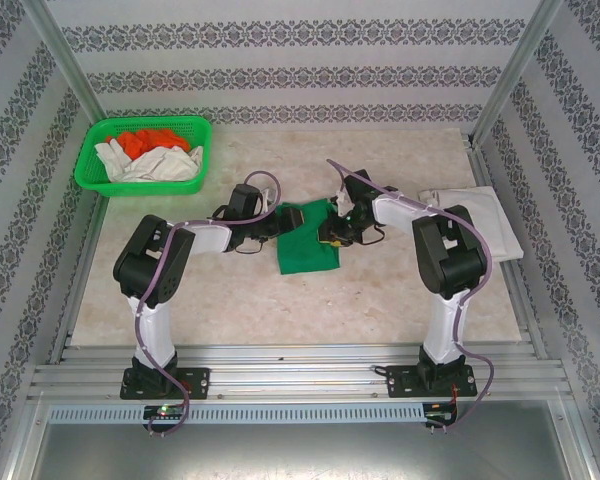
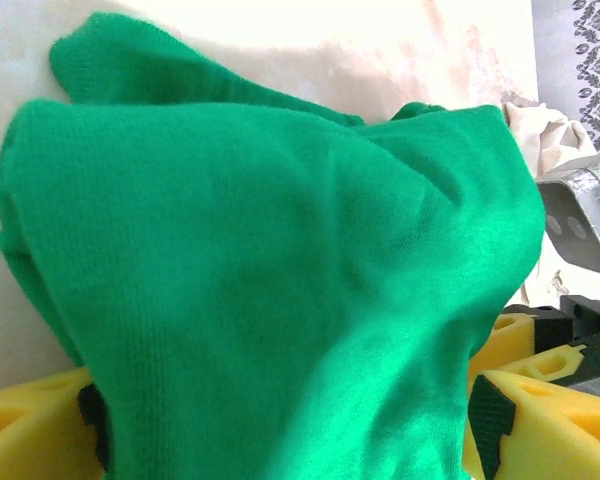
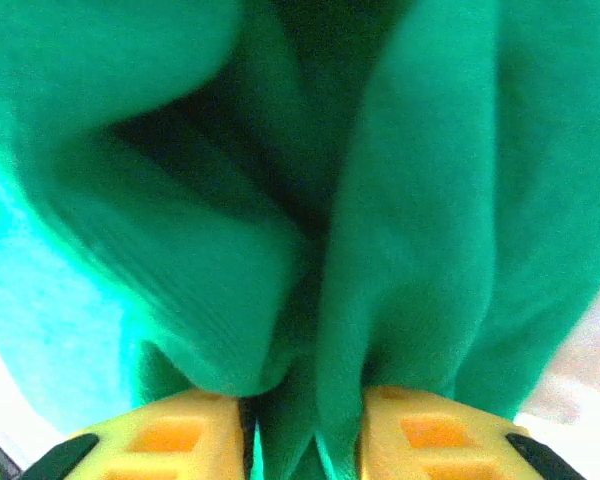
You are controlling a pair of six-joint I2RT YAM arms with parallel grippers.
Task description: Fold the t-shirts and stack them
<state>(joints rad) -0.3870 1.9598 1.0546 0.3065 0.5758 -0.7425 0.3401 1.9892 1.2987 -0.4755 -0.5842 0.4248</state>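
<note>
Right tool (image 3: 302,415) pinching one green t-shirt (image 1: 308,250), left tool (image 2: 280,395) wide, one off-white t-shirt (image 1: 480,215)

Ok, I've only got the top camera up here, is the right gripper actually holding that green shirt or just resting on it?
Observer: Holding. The right wrist camera shows a fold of the green t-shirt pinched between the yellow fingers of the right gripper.
Operator: And the left one?
Observer: On the left wrist camera, the left gripper has its fingers wide apart, with green cloth draped across the gap. I can't tell whether it grips.
Operator: Is the cloth lying flat there?
Observer: No, it rises in a rumpled mound in front of that camera.
</note>
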